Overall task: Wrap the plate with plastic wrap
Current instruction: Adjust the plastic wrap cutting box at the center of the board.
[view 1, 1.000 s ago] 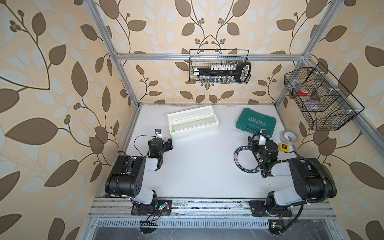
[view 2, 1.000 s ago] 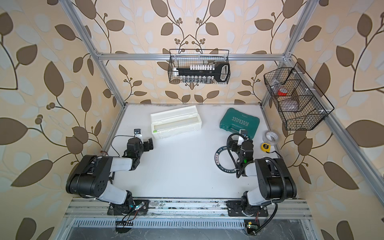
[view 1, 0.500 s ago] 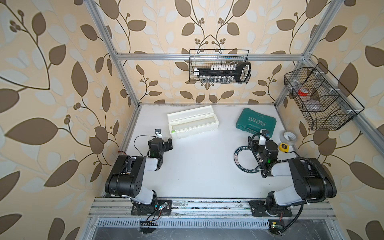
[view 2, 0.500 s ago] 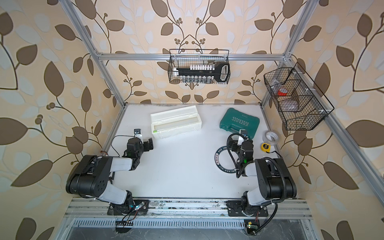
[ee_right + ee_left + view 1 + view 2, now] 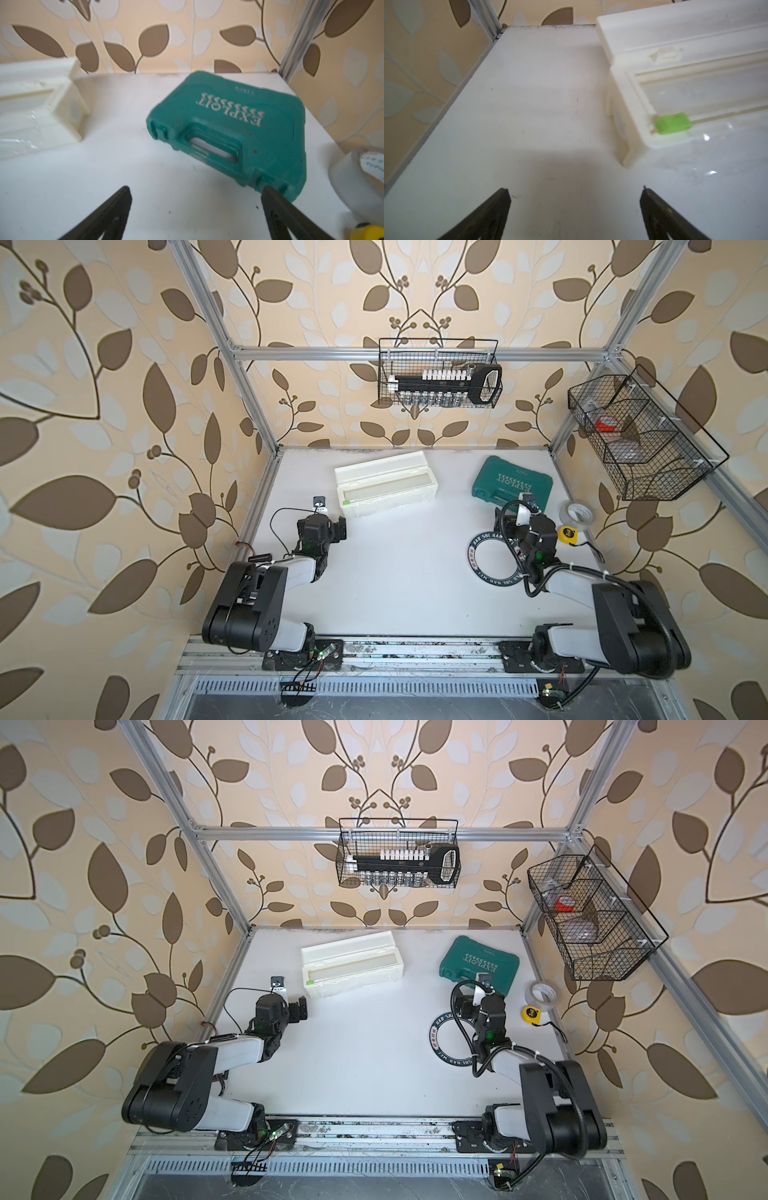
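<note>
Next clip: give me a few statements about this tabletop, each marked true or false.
1. The left tool is open and holds nothing. True.
2. The plate is covered with plastic wrap. False: no film shows on it; the film lies at the front of the white box.
3. The green case lies shut between the plate and the back wall. True.
4. The right tool grips the tape roll. False: it is open and empty; the roll sits apart on the table.

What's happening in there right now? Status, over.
Left gripper, right gripper open, empty. Plate bare, partly under right arm. Plastic wrap tail at dispenser box. Nothing between them.
</note>
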